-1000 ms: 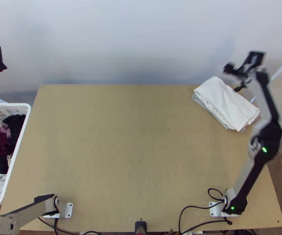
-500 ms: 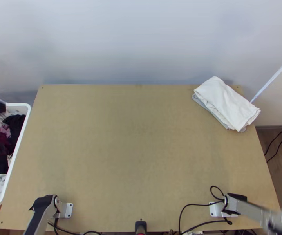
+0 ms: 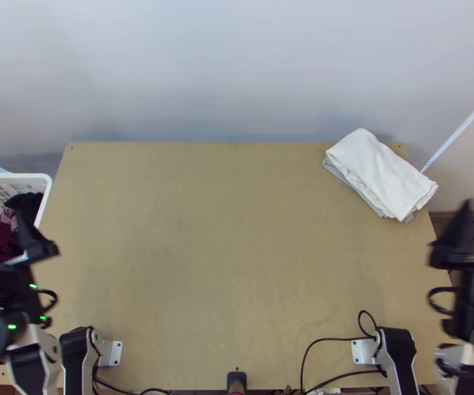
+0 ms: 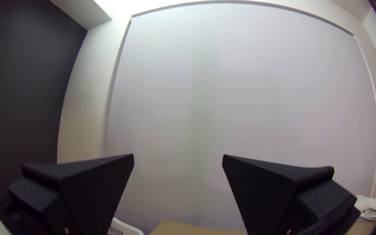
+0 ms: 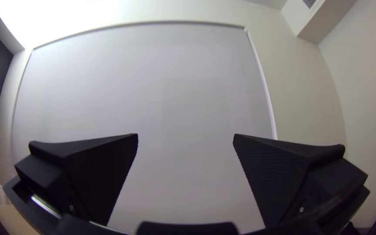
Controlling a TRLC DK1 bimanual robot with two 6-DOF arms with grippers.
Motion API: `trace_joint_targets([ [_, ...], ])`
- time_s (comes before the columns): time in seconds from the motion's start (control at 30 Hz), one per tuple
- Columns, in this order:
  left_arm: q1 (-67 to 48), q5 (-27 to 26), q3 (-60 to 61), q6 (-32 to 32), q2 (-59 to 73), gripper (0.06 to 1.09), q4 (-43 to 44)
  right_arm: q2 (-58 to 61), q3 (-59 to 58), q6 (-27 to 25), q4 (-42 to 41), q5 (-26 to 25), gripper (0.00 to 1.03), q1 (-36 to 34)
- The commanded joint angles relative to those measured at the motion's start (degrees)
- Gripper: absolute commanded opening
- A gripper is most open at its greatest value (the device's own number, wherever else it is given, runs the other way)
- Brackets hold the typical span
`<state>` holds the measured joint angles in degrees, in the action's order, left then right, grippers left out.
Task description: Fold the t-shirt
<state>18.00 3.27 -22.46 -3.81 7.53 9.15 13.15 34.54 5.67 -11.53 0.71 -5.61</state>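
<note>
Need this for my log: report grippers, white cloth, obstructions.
Left gripper, right gripper: open, empty. White cloth: folded, far right table corner. Cables: near edge, off cloth.

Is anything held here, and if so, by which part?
Nothing is held: the left claw and the right claw are both open and empty.

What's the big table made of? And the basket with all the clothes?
The table looks like light wood, perhaps plywood, with a dull finish: it's an even tan board. The basket seems to be smooth plastic: its white rim is rounded and its side has neat slots.
</note>
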Motion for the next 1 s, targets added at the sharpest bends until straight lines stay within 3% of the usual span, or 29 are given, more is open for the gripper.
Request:
trace_joint_targets([
  [0.0, -2.44, -1.07, 7.60, 0.56, -6.65, 1.04, 0.70, -5.32, -10.37, -1.98, -1.04, -0.01, 0.99, 0.77],
  [0.23, -2.18, -0.46, 13.67, 1.00, -7.62, 1.04, -5.46, -13.50, -26.20, -3.47, -2.97, -0.27, 0.99, 6.22],
  [0.43, -2.88, -0.54, 18.42, -1.99, -7.62, 1.04, -10.73, -13.50, -34.37, -3.47, 2.30, -0.62, 0.99, 6.49],
  [0.53, -3.59, -0.63, 20.00, -2.87, -7.62, 1.04, -12.84, -13.41, -34.02, -3.12, 12.23, -0.71, 0.99, 6.31],
  [0.73, -4.11, -0.98, 19.29, -5.68, -7.44, 1.04, -18.90, -13.23, -34.02, -3.21, 12.32, -1.15, 0.99, 6.40],
  [0.97, -3.50, -0.98, 19.21, -4.18, -7.53, 1.04, -19.25, -13.23, -34.02, -3.30, 12.32, -1.15, 0.99, 6.40],
])
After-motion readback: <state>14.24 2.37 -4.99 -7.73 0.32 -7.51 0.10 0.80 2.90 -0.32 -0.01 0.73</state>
